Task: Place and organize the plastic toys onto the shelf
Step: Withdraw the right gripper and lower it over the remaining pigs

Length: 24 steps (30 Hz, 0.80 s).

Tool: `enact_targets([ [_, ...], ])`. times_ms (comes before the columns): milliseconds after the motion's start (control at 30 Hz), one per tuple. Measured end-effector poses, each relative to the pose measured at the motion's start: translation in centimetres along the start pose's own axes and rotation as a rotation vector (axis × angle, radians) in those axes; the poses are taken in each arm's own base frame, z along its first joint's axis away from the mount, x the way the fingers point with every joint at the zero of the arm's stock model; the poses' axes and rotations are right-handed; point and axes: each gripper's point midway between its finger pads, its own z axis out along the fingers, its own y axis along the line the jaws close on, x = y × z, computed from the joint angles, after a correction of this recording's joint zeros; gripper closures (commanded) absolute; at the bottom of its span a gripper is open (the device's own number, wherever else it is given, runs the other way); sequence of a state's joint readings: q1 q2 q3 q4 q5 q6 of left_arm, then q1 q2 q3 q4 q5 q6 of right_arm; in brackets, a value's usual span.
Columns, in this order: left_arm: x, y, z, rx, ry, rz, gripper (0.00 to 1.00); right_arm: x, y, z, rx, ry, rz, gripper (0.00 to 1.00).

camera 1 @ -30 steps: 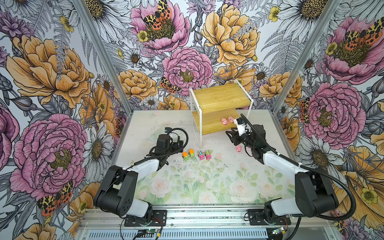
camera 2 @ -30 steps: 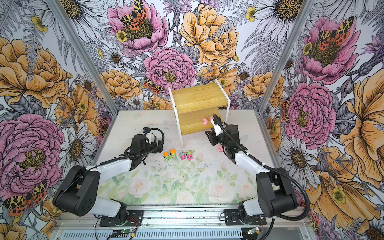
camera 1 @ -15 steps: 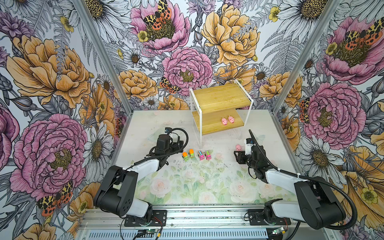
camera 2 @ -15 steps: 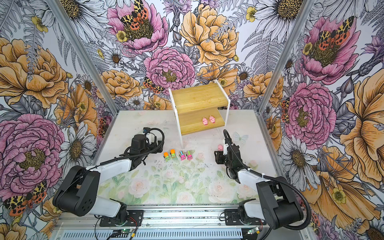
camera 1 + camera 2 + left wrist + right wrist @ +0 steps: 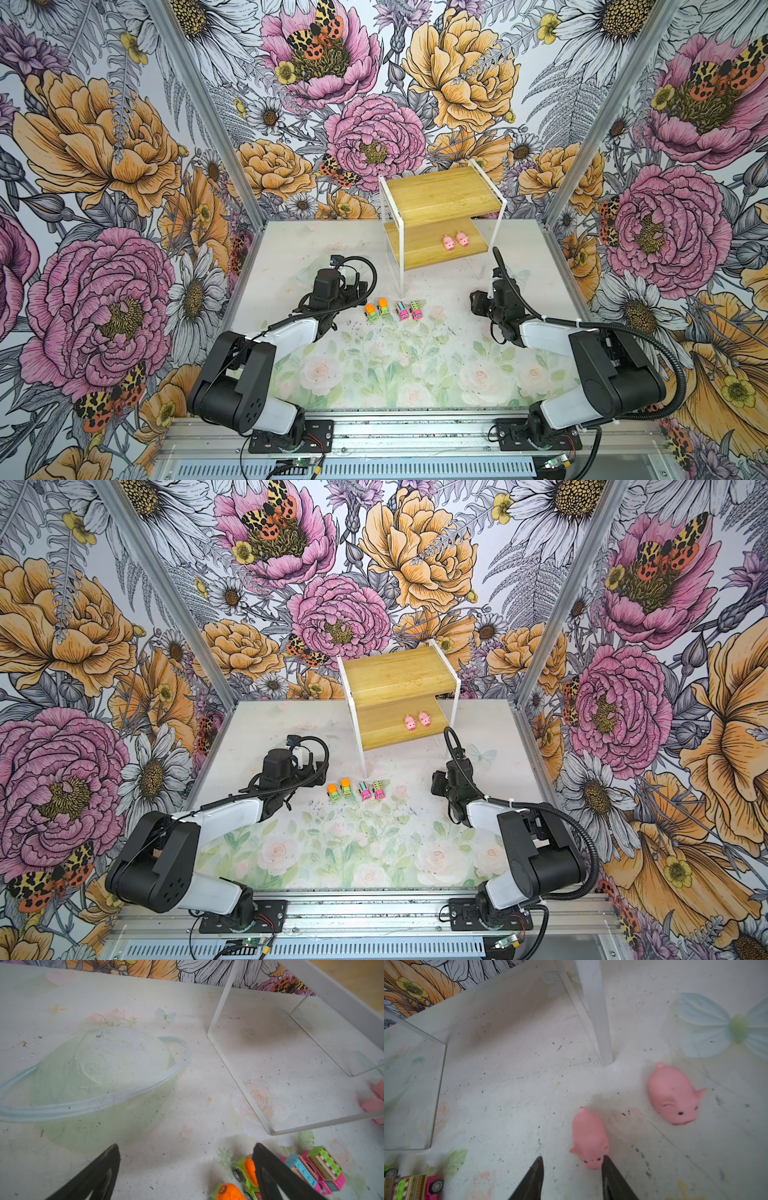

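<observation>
The shelf [image 5: 440,208] stands at the back, with two pink pigs [image 5: 455,241] side by side on its lower board. On the table lie two more pigs [image 5: 588,1138] [image 5: 672,1095]; in both top views my right gripper [image 5: 477,302] covers them. That gripper [image 5: 572,1160] is open and low, the nearer pig's snout beside one fingertip [image 5: 606,1164], nothing gripped. Two green trucks [image 5: 377,309] and two pink trucks [image 5: 408,310] sit in a row mid-table. My left gripper [image 5: 185,1150] hangs wide open and empty just left of them, one finger [image 5: 266,1167] over a green truck [image 5: 246,1169].
A white shelf leg [image 5: 600,1022] comes down onto the table close behind the two loose pigs, and the shelf's open left side frame [image 5: 411,1084] stands behind the trucks. Floral walls close in the table on three sides.
My right gripper has pulled back from the shelf's lower board and come down to the table at the two loose pigs. The left arm and the trucks have not moved.
</observation>
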<state>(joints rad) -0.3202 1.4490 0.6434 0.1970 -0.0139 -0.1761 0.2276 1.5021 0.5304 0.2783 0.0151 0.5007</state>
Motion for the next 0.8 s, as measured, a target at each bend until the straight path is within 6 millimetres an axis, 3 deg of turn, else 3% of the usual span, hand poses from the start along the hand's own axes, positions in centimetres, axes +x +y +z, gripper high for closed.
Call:
enact_targets([
  [400,0.0,-0.1,0.0,0.005,0.001,0.0,0.01,1.7,-1.3,1.4,0.068,0.035,0.058,0.55],
  [800,-0.1,-0.1,-0.1,0.007,-0.003,0.0,0.01,0.0,-0.5,2.4,0.08,0.018,0.049,0.57],
])
